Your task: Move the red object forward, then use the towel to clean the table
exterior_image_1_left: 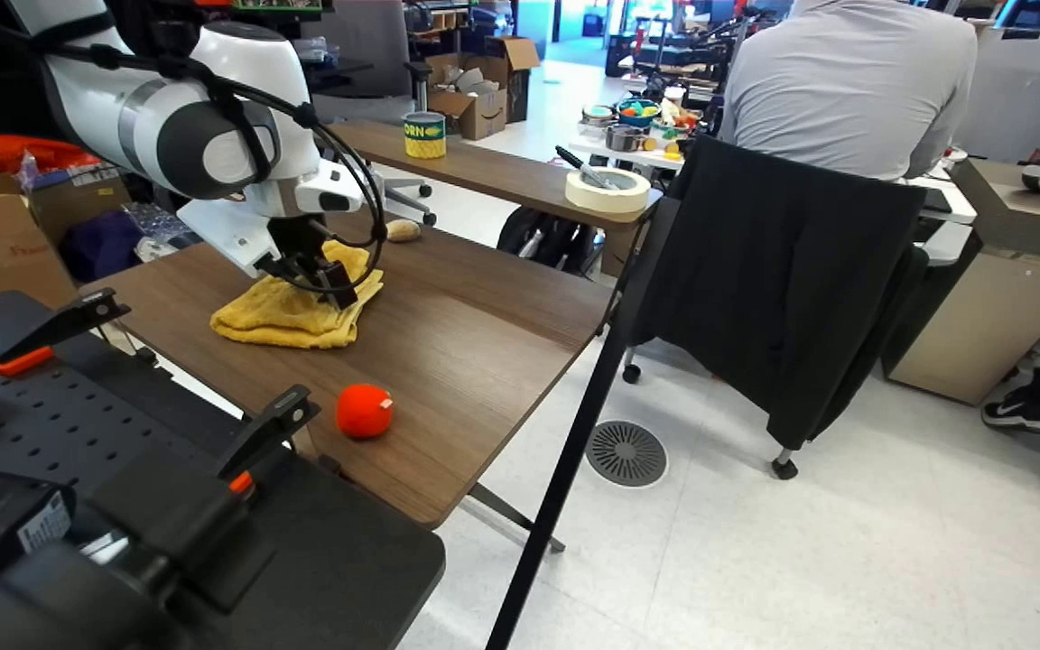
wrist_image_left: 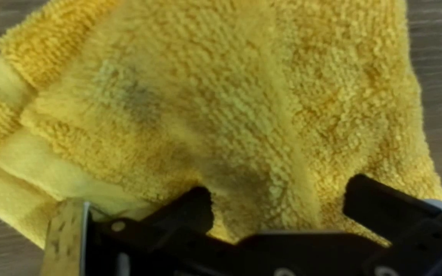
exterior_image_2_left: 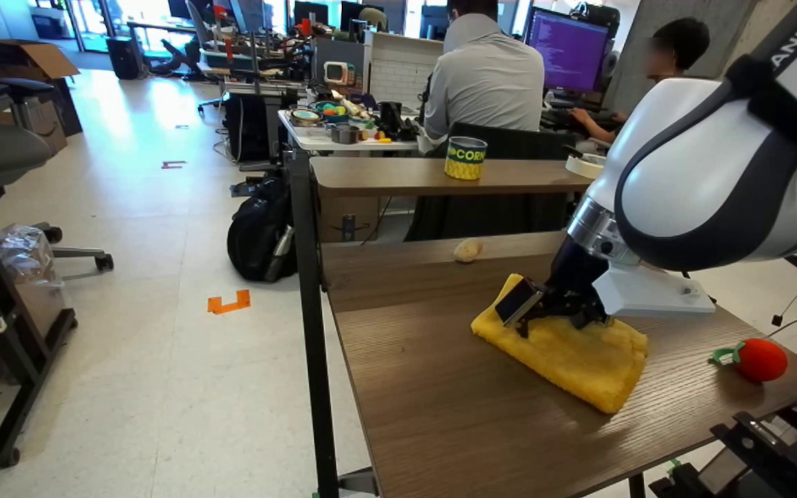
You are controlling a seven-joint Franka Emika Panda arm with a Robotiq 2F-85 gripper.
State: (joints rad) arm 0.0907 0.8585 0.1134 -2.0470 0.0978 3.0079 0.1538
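The yellow towel (exterior_image_1_left: 281,316) lies folded on the brown table (exterior_image_1_left: 448,361), and it also shows in an exterior view (exterior_image_2_left: 578,356) and fills most of the wrist view (wrist_image_left: 236,96). My gripper (exterior_image_2_left: 554,319) is low over the towel, pointing down at it. In the wrist view the two dark fingers (wrist_image_left: 278,203) stand well apart, with towel cloth visible in the gap. Whether the tips press into the cloth is hard to tell. The red object (exterior_image_1_left: 364,411) is round, with a green stem in an exterior view (exterior_image_2_left: 760,360). It sits on the table, apart from the towel and gripper.
A pale potato-like object (exterior_image_2_left: 468,250) lies beyond the towel. A raised shelf (exterior_image_2_left: 385,176) along one table edge holds a corn can (exterior_image_2_left: 465,158) and a tape roll (exterior_image_1_left: 608,190). Black clamps (exterior_image_1_left: 272,429) and a dark bench (exterior_image_1_left: 321,542) border the table near the red object.
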